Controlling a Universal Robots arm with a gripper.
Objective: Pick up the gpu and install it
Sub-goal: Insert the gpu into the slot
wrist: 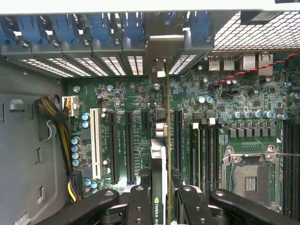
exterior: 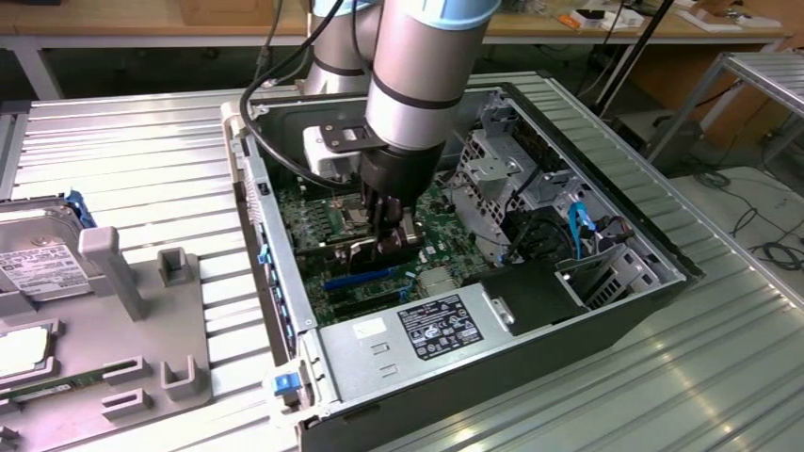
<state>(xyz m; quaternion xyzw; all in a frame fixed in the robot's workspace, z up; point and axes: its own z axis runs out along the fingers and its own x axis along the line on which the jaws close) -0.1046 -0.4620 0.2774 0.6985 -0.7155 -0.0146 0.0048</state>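
The pick-up part looks done: the black two-fingered gripper (wrist: 159,199) on the silver arm is opening around the thin black rectangular gpu (wrist: 158,161), which is edge-on between the fingers inside the open black metal computer case (exterior: 528,372). The card stands directly above the green printed motherboard (wrist: 136,93), lined up lengthwise with the long black plastic expansion slots (wrist: 114,145) and lying among them. Its silver metal end bracket (wrist: 164,51) reaches past the motherboard's rear edge to the perforated slot covers, under the row of blue plastic latches (wrist: 133,28). Installing appears well advanced but unfinished. I cannot tell whether the card's lower edge is pressed home in a slot on the motherboard or only just over it, and the fingers are starting to let go.
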